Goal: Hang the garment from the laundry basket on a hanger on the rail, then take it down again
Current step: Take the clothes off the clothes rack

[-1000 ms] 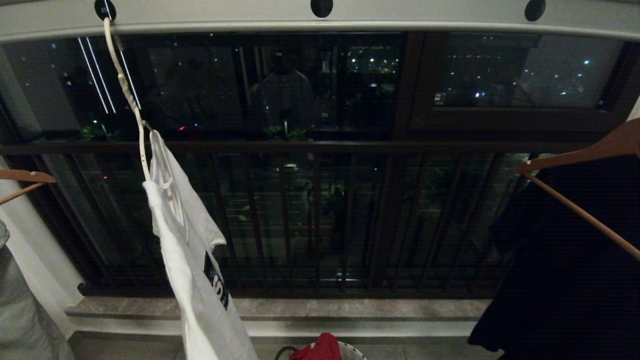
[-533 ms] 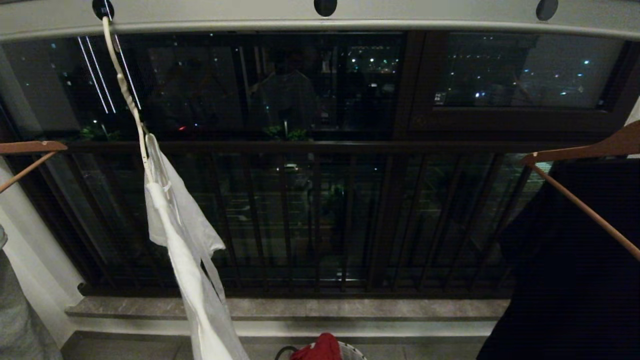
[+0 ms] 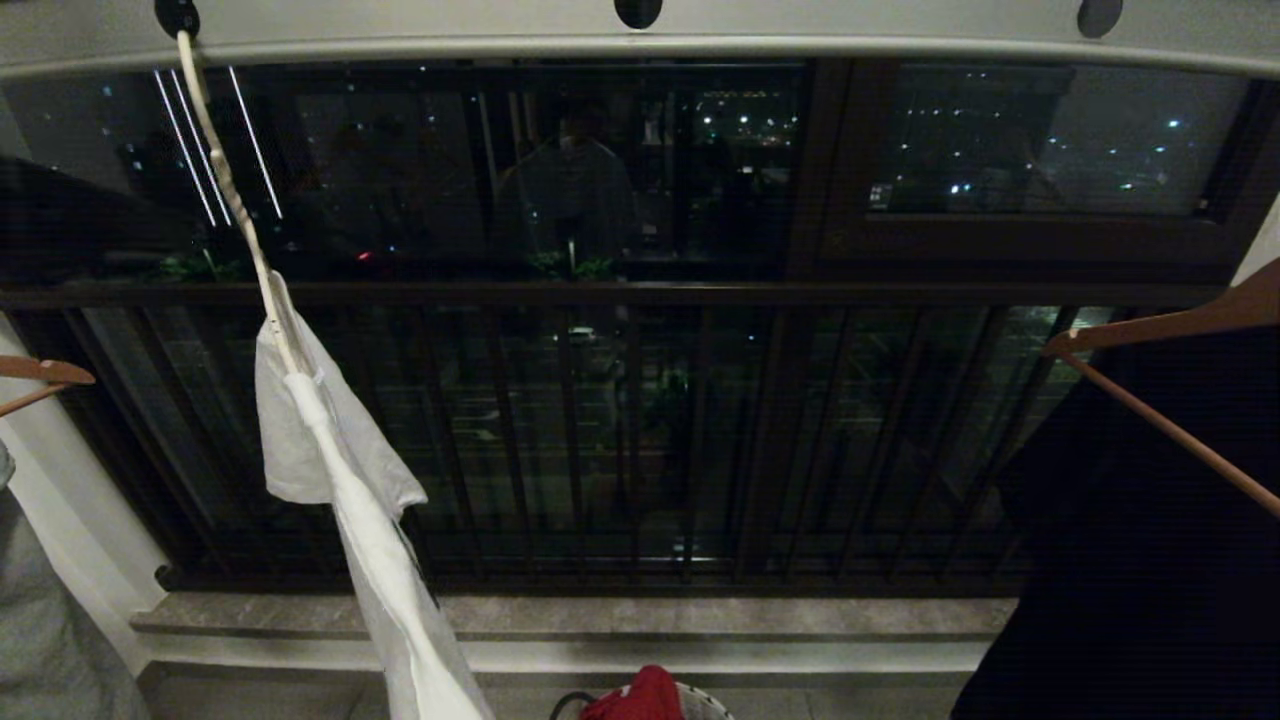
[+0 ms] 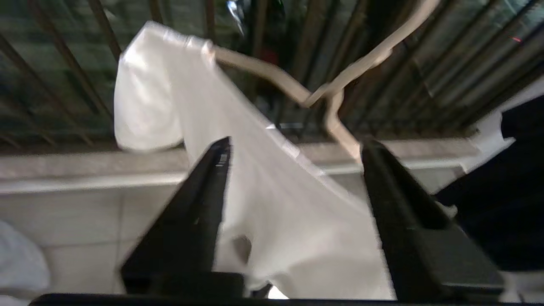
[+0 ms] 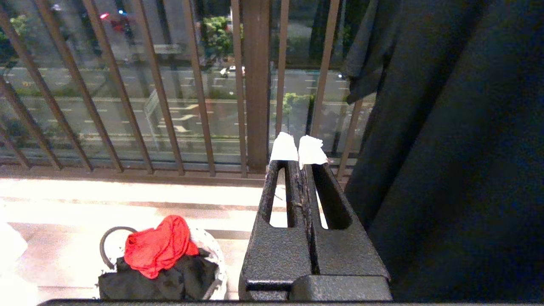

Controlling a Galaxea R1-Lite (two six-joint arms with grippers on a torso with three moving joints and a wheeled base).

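- The white T-shirt [image 3: 340, 470] hangs on the thin white wire hanger [image 3: 232, 190], whose hook sits in a black hole of the pale grey rail [image 3: 640, 35] at the upper left of the head view; the shirt is bunched toward one shoulder of the hanger and droops in a long fold, so it sits lopsided, not spread.
- The left gripper [image 4: 293, 146] is released, its two dark fingers standing wide apart with the shirt cloth and the hanger's twisted neck [image 4: 329, 100] seen between and beyond them; nothing is clamped. Aimed this way, it seems to be lining up on the hanger or shirt, probably for the take-down half of the task.
- The right gripper [image 5: 297, 153] is clenched with nothing in it, white pads together, parked low and facing the dark brown railing [image 5: 255, 85].
- The laundry basket [image 5: 212, 255] stands on the floor below, holding a red cloth [image 5: 159, 244] over a black garment [image 5: 161, 278].
- Brown wooden hangers [image 3: 1160, 330] flank the scene, the one on the robot's right carrying a dark garment [image 3: 1150, 540]; both hang well apart from the shirt.
- The drooping cloth hangs below the neck, so a grasp there would be clear of fabric.
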